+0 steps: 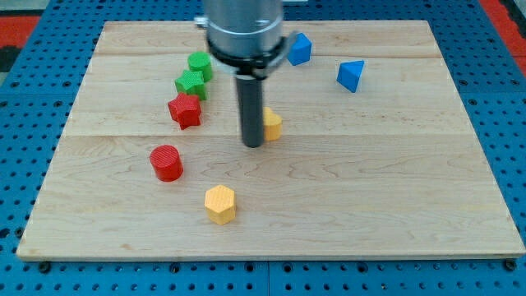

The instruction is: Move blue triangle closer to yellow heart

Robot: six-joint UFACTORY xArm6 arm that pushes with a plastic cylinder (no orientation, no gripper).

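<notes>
The blue triangle lies at the view's upper right on the wooden board. The yellow heart lies near the board's middle, partly hidden behind my rod. My tip rests on the board just left of the yellow heart, touching or nearly touching it. The blue triangle is well up and to the right of my tip.
A blue cube-like block sits left of the triangle. Two green blocks, a red star, a red cylinder and a yellow hexagon lie left and below. The board ends at blue pegboard.
</notes>
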